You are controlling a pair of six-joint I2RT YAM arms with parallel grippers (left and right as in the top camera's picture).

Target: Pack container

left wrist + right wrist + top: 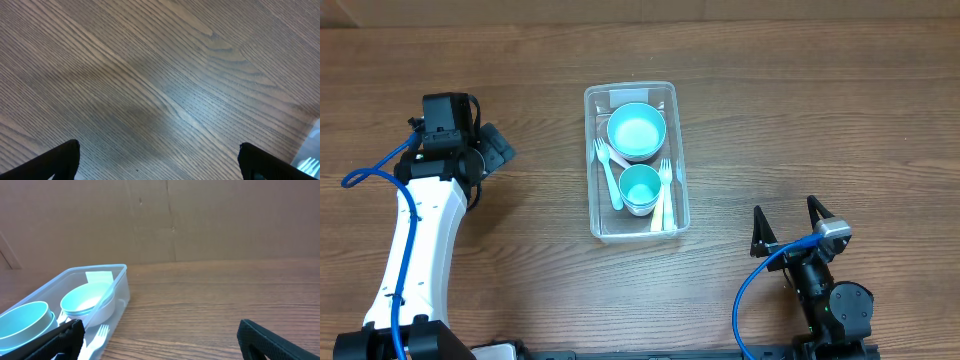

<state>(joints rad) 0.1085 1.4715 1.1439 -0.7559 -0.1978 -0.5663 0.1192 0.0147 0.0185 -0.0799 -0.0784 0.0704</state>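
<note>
The clear rectangular container [590, 215] sits mid-table, long side running front to back. Inside it are a light-blue bowl [637, 130] at the far end, a light-blue cup [641, 187] nearer, and white forks [608, 172] along both sides. My left gripper [496, 150] hangs open to the container's left, over bare wood [159, 146], apart from it. The right gripper [785, 208] stands open at the front right. In its wrist view [161, 325] the container [122, 287], bowl [87, 300], cup [25, 315] and a fork [100, 332] lie to the left.
Brown wood-grain table [800, 110] all round. A brown cardboard wall [200, 220] stands behind the table's far edge. A blue cable [370, 175] loops off the left arm, another [750, 290] off the right arm. A corner of the container [311, 161] shows at the left wrist view's lower right.
</note>
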